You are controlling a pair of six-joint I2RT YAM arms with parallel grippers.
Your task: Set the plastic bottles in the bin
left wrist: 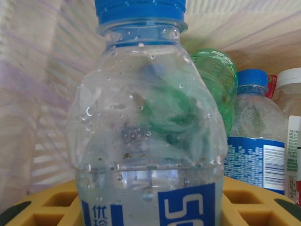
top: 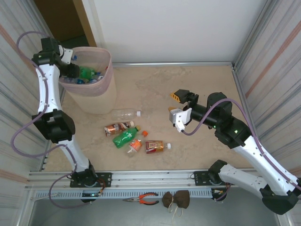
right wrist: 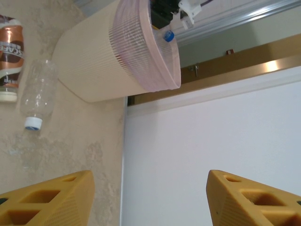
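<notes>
Clamping a clear bottle with a blue cap, the left jaws are standing narrow around its lower body, and their yellow pads are showing on both sides of the label. The left arm is reaching over the bin, which is standing at 10 o'clock on the desk, and the held bottle is hanging at the 9 o'clock side of the mouth, above a green bottle and blue-capped ones lying inside. I am judging that the jaws should be opening only once the whole bottle is inside the pink liner, so it is not bouncing off the rim. The right jaws are standing about half open and holding nothing, near the desk's middle. Several loose bottles are waiting at 8 o'clock from there. The held bottle's base is being cut off, and I cannot tell how full the bin is.
</notes>
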